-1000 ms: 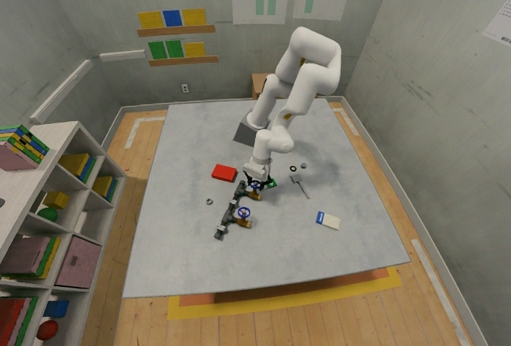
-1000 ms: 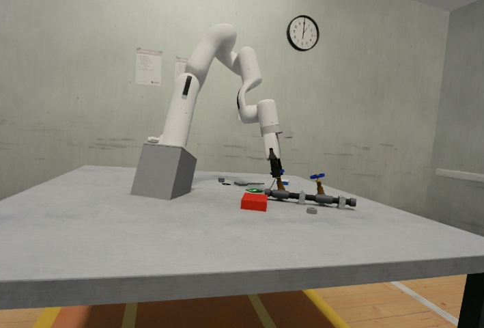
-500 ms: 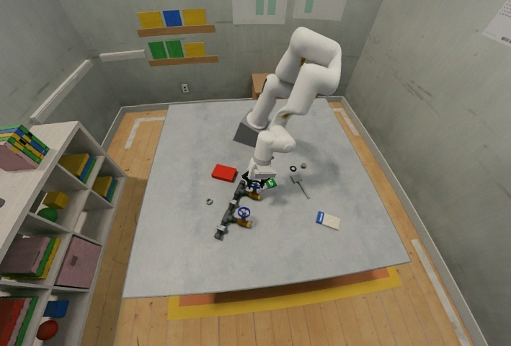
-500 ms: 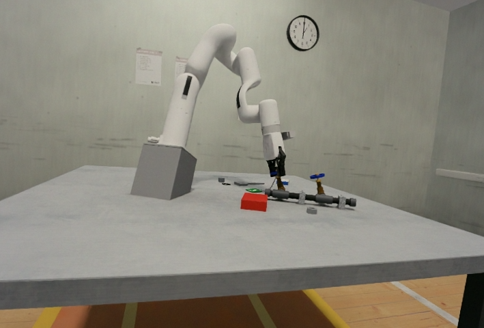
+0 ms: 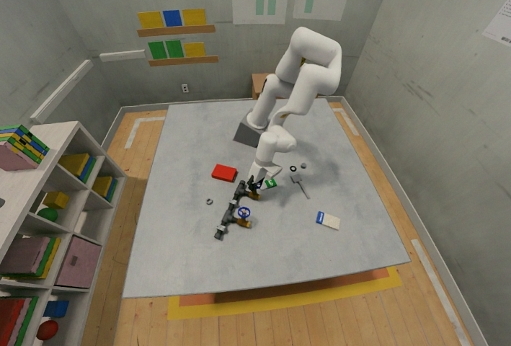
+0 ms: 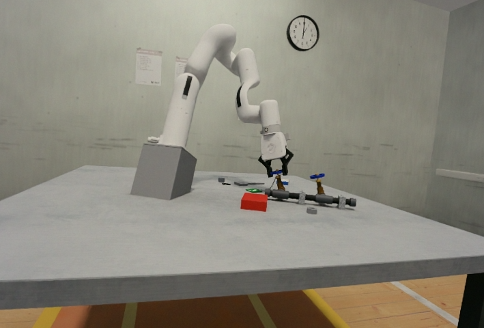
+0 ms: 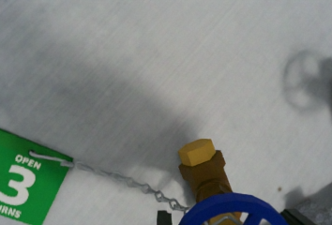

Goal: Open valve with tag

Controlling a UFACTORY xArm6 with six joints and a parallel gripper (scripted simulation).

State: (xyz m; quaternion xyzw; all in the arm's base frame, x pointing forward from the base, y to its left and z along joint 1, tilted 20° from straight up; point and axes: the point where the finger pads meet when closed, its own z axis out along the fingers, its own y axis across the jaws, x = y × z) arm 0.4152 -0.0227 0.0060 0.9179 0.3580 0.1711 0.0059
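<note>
A grey pipe point(image 5: 230, 210) lies on the table with two brass valves, each with a blue handwheel. My gripper point(image 5: 255, 186) stands over the far valve and is shut on its blue handwheel point(image 6: 276, 172), which shows at the bottom edge of the wrist view point(image 7: 234, 211). A thin chain point(image 7: 127, 180) runs from this valve's brass body point(image 7: 202, 166) to a green tag point(image 7: 21, 177) that reads "OPEN 3 TURNS"; the tag also shows in the overhead view point(image 5: 270, 183). The other valve's handwheel point(image 5: 243, 211) stands free, nearer the table's front.
A red block point(image 5: 223, 172) lies left of the pipe. A small grey nut point(image 5: 210, 202) lies beside it. A black ring point(image 5: 292, 168), a grey cylinder point(image 5: 303, 165), a flat grey tool point(image 5: 300, 185) and a blue-and-white card point(image 5: 328, 220) lie to the right.
</note>
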